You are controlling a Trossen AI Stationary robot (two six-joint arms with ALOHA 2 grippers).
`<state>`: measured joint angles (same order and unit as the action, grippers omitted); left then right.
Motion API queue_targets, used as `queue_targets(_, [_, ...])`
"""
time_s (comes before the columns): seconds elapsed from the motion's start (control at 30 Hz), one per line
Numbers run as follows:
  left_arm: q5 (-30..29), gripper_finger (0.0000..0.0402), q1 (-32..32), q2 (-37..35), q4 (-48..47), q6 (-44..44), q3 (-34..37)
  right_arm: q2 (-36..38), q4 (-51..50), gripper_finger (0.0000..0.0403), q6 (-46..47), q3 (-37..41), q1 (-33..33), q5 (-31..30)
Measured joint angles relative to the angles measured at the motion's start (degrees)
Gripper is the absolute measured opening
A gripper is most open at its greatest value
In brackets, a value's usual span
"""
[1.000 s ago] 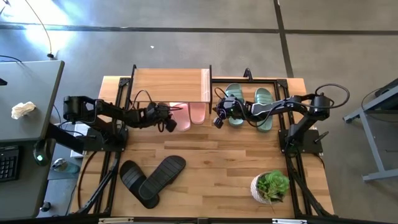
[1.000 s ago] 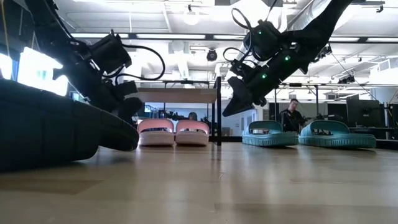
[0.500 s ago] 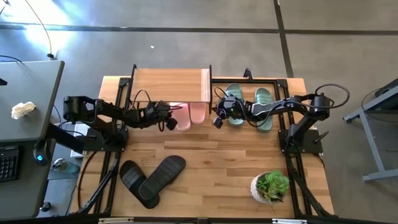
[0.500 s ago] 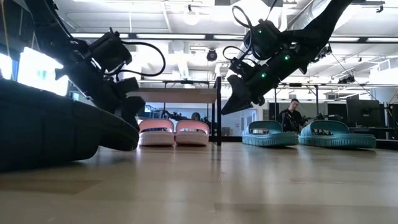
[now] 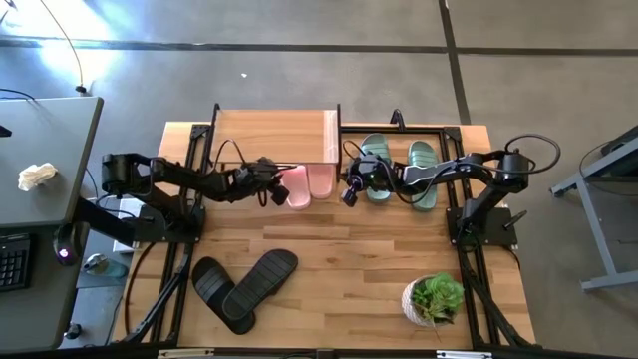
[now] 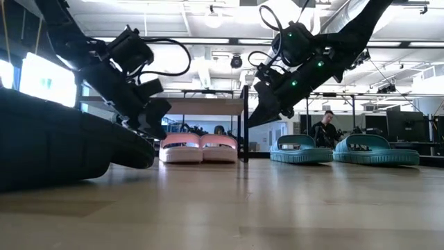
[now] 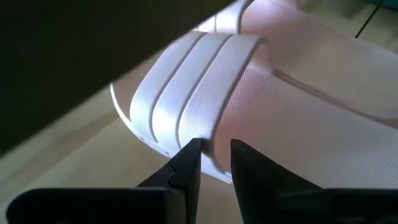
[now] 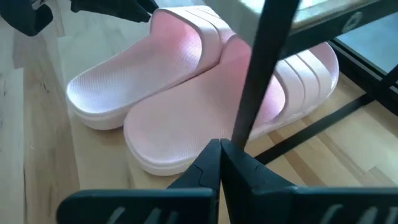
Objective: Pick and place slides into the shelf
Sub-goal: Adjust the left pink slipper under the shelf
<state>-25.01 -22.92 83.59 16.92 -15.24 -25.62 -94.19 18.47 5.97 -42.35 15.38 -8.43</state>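
Note:
The pale pink slides (image 5: 310, 183) lie side by side on their soles, toe ends under the shelf (image 5: 271, 138) and heels sticking out toward the near edge. My left gripper (image 5: 275, 188) is at the left pink slide (image 7: 205, 93), part open at its side. My right gripper (image 5: 348, 192) hangs shut above the table, beside the shelf's right front post (image 8: 252, 81). Both sage green slides (image 5: 399, 171) rest flat to the right of the shelf. The black slides (image 5: 244, 287) lie overlapping near the table's near edge. My left gripper pushes the left pink slide at the side edge of its ribbed strap (image 7: 214, 148), where the strap meets the sole. The fingers (image 7: 189, 163) come slanting down from the table's left. The slide stays flat on its sole on the table.
A potted plant (image 5: 434, 297) stands at the near right. The shelf's thin black frame and posts stand close to both grippers. Bare tabletop (image 5: 359, 259) lies between the black slides and the plant. A person (image 6: 323, 129) shows in the room beyond.
My left gripper has moved toward the table's right and slightly toward the far edge. The pink pair has slid right along the table with it, ending closer to the shelf's right post.

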Motion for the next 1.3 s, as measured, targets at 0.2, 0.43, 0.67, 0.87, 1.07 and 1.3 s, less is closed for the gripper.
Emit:
queue_targets(0.2, [4.11,0.0074,0.00,-0.02,-2.18,-1.03,-0.82,0.00,-0.58,0.0000,0.01,0.00,0.00,-0.02])
queue_targets(0.43, [8.60,0.0074,0.11,-0.24,-5.20,-2.87,-0.86,-0.01,-0.61,0.0000,0.01,0.00,0.00,-0.35])
queue_targets(0.67, [6.78,0.0074,0.09,-0.24,-9.75,-4.82,-0.81,-0.02,-1.10,0.0000,-0.01,0.00,0.00,0.52])
queue_targets(0.87, [4.62,0.0074,0.09,-0.07,-9.85,-4.39,-0.81,-0.02,-2.65,0.0000,-2.62,-0.02,-1.38,3.88])
queue_targets(1.07, [5.04,0.0074,0.04,-0.08,-11.52,-3.00,-0.82,-0.02,-3.45,0.0000,-13.14,-0.01,-8.09,8.96])
queue_targets(1.3, [12.69,0.0074,0.07,0.09,-13.65,-3.05,-0.66,-0.02,0.78,0.0010,-31.83,-0.02,-16.37,5.29])
